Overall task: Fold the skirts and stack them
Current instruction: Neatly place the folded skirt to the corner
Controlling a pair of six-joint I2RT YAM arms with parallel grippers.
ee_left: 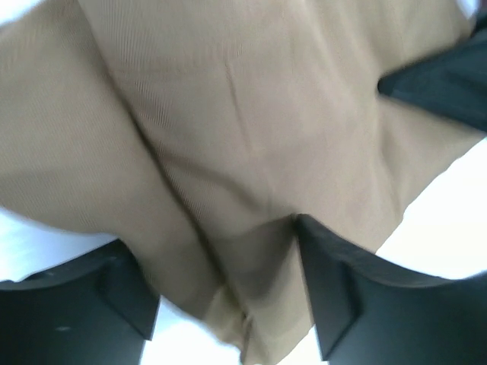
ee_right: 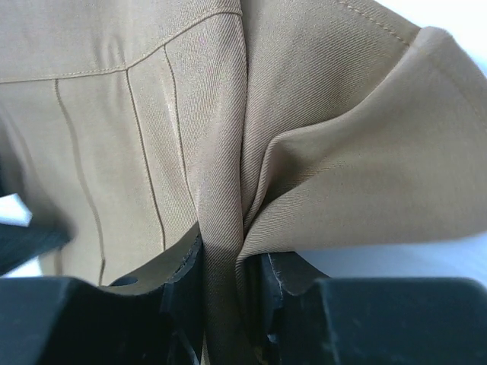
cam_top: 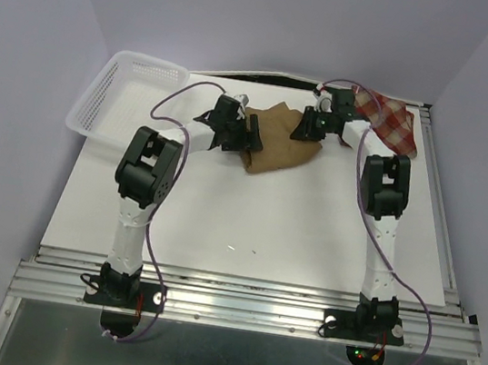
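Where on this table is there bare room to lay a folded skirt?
Bare: the table between left arm and right arm, nearer than the tan skirt. Crowded: the far edge, with basket, left gripper, tan skirt, right gripper, plaid skirt.

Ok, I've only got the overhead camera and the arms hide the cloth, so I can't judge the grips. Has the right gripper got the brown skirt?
Observer: Yes. In the right wrist view the right gripper is pinched shut on a raised fold of the brown skirt.
Operator: And the left?
Observer: The left gripper is open; its fingers straddle the cloth without clamping it.
Operator: Any seams showing?
Observer: Stitched seam lines run down the panel left of the pinch.
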